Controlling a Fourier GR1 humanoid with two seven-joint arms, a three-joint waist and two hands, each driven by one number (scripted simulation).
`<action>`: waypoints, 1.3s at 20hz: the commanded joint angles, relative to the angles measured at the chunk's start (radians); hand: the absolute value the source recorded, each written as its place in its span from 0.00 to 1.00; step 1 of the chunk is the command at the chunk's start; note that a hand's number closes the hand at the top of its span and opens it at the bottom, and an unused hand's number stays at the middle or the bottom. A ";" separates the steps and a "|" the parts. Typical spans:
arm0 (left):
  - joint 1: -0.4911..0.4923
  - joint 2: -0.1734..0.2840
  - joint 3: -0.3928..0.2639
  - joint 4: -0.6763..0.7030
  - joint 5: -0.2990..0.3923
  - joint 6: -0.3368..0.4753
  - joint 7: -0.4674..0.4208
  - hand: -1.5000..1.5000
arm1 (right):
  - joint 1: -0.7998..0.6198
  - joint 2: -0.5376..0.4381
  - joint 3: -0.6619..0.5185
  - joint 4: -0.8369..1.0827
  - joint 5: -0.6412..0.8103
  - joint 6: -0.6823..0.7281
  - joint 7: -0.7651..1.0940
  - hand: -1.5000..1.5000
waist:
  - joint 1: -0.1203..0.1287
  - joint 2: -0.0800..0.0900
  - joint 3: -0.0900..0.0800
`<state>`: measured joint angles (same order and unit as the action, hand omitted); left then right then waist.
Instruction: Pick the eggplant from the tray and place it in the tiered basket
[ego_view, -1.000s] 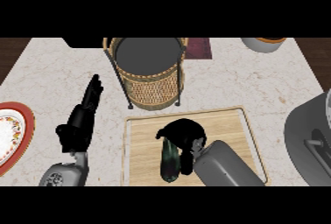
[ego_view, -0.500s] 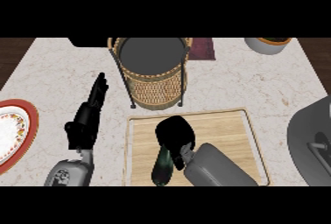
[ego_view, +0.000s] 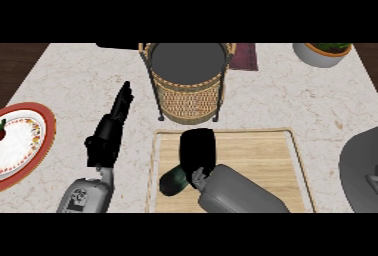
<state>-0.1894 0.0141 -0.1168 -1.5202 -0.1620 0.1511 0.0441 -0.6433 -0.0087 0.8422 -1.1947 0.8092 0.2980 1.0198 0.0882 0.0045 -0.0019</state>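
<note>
Head view, left to right: a red-rimmed plate (ego_view: 29, 145) sits at the counter's left edge. Beside it the left hand (ego_view: 109, 134) rests above the marble counter (ego_view: 295, 100), fingers straight and pressed together, pointing away from the robot, touching nothing. Next comes the wooden tray (ego_view: 251, 155), with the wicker basket (ego_view: 188, 85) standing just beyond its far edge. Over the tray's left part the right hand (ego_view: 198, 150) covers the eggplant (ego_view: 174, 181); its fingers bend down over the dark green body, though whether they pinch it I cannot tell. A potted plant (ego_view: 325, 52) stands at the far right corner, and a grey rounded object (ego_view: 359, 170) sits at the right edge.
</note>
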 joint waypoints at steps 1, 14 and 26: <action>-0.003 -0.002 -0.008 0.008 -0.001 -0.008 -0.014 0.50 | -0.060 0.008 0.098 -0.014 -0.026 -0.073 0.273 1.00 | 0.018 -0.002 0.000; 0.011 0.015 0.011 0.030 -0.003 -0.008 -0.018 0.50 | -0.455 0.008 -0.035 -0.113 -0.039 -0.037 0.466 1.00 | -0.028 -0.027 -0.003; 0.020 0.027 0.040 0.018 0.004 0.005 -0.023 0.50 | -0.751 0.007 -0.305 -0.027 -0.124 -0.101 0.467 1.00 | -0.045 -0.023 -0.002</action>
<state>-0.1839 0.0279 -0.0876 -1.4936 -0.1625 0.1609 0.0329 -1.3033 -0.0230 0.6267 -1.2432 0.7112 0.2052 1.2396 0.0429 -0.0217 -0.0048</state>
